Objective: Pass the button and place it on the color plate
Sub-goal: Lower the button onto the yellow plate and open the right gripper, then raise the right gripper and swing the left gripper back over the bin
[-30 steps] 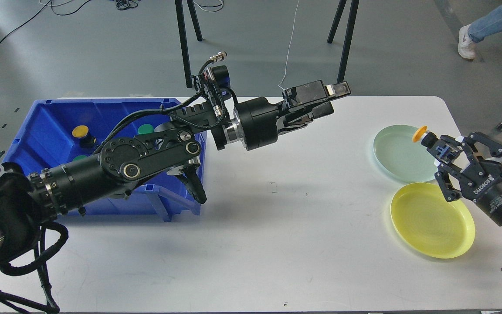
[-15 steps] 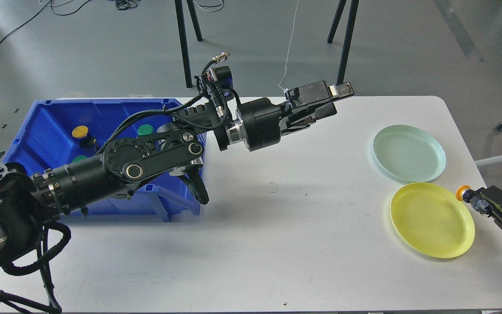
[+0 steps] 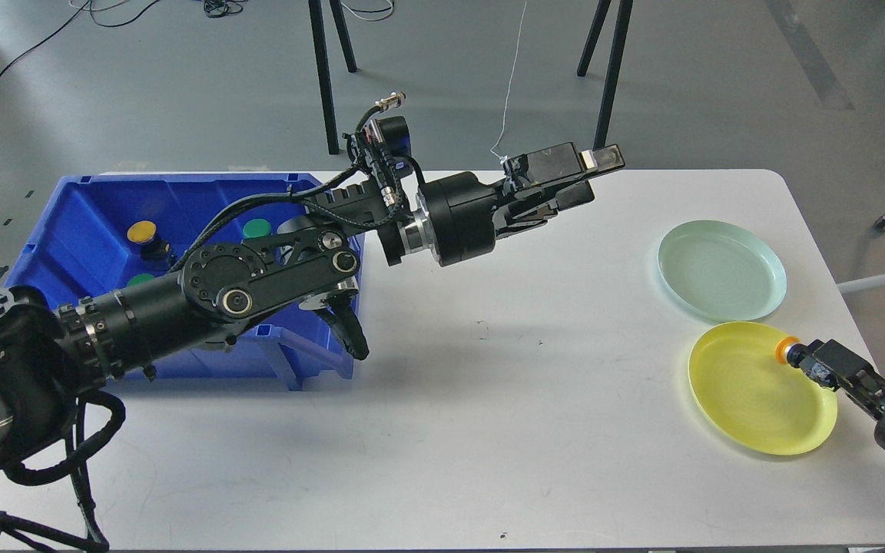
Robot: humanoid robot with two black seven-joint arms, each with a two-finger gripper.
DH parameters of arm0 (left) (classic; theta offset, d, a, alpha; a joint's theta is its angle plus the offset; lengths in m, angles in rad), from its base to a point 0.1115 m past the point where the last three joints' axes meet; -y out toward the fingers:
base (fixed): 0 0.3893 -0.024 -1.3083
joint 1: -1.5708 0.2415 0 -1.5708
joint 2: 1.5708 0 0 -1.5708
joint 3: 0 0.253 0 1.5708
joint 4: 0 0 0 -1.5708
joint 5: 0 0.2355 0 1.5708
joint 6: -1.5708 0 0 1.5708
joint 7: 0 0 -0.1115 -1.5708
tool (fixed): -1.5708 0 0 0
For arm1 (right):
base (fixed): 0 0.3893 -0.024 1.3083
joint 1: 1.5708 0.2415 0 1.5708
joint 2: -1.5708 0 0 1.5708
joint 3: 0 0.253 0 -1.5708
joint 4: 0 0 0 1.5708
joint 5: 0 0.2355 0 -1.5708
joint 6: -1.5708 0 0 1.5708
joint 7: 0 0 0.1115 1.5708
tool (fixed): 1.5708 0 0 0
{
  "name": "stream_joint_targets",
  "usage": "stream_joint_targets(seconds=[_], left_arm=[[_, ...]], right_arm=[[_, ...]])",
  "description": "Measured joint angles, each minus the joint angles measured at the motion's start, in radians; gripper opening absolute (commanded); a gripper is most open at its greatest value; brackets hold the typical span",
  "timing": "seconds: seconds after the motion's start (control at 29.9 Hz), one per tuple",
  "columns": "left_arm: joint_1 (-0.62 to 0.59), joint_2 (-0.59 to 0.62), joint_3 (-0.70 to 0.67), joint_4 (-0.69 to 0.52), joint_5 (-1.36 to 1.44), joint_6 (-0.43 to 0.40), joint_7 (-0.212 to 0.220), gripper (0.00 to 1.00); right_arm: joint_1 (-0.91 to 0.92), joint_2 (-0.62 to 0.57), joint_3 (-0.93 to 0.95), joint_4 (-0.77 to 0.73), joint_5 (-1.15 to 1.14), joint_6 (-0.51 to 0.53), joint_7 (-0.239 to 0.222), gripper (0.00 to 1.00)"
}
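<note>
My right gripper [image 3: 805,359] comes in from the lower right and is shut on a small button with an orange-yellow cap [image 3: 786,350]. It holds the button over the right rim of the yellow plate [image 3: 750,392]. A pale green plate [image 3: 719,269] lies just behind the yellow one. My left gripper [image 3: 577,178] is open and empty, held high over the table's far middle, well left of both plates.
A blue bin [image 3: 81,238] stands at the table's left, partly hidden by my left arm. In it are a yellow button [image 3: 141,230] and a green button [image 3: 256,227]. Black stand legs [image 3: 325,84] rise behind the table.
My right gripper has carried the button from above the green plate down to the right, then left over the yellow plate's rim. The left arm has hardly moved.
</note>
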Motion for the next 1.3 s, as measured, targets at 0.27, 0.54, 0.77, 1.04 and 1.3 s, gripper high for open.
stream_joint_targets(seconds=[0.27,0.54,0.77,1.04,1.3], left_arm=[[0.000,0.000,0.000,0.000,0.000,0.000,0.000,0.84],[0.000,0.000,0.000,0.000,0.000,0.000,0.000,0.84],[0.000,0.000,0.000,0.000,0.000,0.001,0.000,0.87],[0.015,0.024,-0.054,0.006,-0.039,0.004,0.000,0.91],[0.030,0.338,-0.078,-0.176,-0.046,0.004,0.000,0.92]], right_arm=[[0.004,0.036,-0.045,0.000,-0.001,-0.010,0.000,0.45],[0.006,0.063,-0.047,0.000,0.001,-0.067,0.000,0.60],[0.017,0.063,-0.026,0.032,0.023,-0.064,0.000,0.68],[0.097,0.051,0.142,0.180,0.317,0.102,0.000,0.74],[0.205,0.126,0.345,0.190,0.876,0.559,0.000,0.96]])
